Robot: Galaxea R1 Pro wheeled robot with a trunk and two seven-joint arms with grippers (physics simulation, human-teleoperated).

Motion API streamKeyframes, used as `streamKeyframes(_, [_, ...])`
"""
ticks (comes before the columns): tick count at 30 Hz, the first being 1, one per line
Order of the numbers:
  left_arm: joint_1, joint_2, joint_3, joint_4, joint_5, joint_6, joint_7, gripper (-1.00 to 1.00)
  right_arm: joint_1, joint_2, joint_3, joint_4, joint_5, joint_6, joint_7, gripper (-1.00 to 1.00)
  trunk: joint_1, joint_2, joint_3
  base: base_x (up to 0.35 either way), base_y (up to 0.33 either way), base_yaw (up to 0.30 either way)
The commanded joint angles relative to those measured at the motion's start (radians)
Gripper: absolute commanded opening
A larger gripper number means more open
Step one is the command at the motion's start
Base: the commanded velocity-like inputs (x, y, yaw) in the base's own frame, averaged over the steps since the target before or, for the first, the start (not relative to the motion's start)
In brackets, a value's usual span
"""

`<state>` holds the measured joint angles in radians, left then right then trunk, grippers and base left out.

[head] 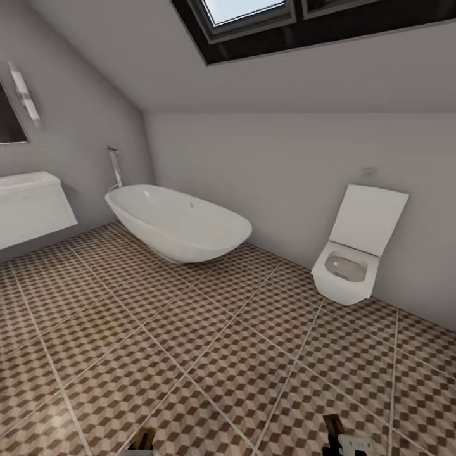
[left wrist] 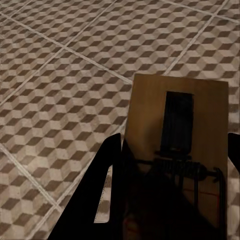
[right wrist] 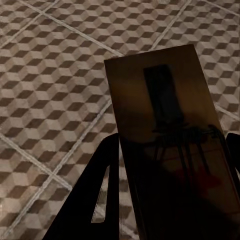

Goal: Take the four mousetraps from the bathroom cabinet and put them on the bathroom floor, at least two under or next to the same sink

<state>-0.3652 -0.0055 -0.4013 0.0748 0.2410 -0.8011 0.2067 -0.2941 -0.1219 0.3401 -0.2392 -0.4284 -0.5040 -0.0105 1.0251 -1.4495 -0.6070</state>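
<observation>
You're carrying two traps at once, one per arm. The left gripper (left wrist: 170, 190) has its fingers closed onto a mousetrap (left wrist: 177, 120), the tan board jutting forward past the fingertips with the dark metal bar and spring facing the camera. The right gripper (right wrist: 172, 190) is clamped the same way on a second mousetrap (right wrist: 160, 100), the board tilted slightly off the finger line. Both are held flat by the rear end, probably so they can go straight down flat on the tiles without re-gripping.

Both boards hang over the bathroom floor (head: 190, 329), not touching it as far as you can tell from the wrist views.

In the head view the arm tips barely show, at 6 o'clock of the frame: the left (head: 142, 440) and the right (head: 345, 440). The sink (head: 28, 206) is at 9 o'clock, wall-hung with open floor beneath. The bathtub (head: 177, 225) sits around 11 o'clock, the toilet (head: 354, 253) at 3 o'clock.

You're facing the tub and toilet wall, so the sink is well off to the left. Judgement: carry phase. Next you turn toward 9 o'clock and set both traps under or right beside that basin, which would cover the two-at-the-sink condition. Risk: the tilted right trap slipping when you lower it.
</observation>
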Motion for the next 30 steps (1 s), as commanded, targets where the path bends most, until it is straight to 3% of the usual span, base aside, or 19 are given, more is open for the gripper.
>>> streamKeyframes(1, [-0.001,-0.001,-0.008,0.003,0.004,-0.004,0.005,-1.0,0.0,-0.001,0.008,0.0,-0.012,-0.004,0.003,-1.0,0.0,-0.001,-0.001,0.0,0.0,0.255])
streamKeyframes(30, [-0.001,-0.001,-0.008,0.003,0.004,-0.004,0.005,-1.0,0.0,-0.001,0.008,0.0,-0.012,-0.004,0.003,-1.0,0.0,-0.001,-0.001,0.0,0.0,0.255])
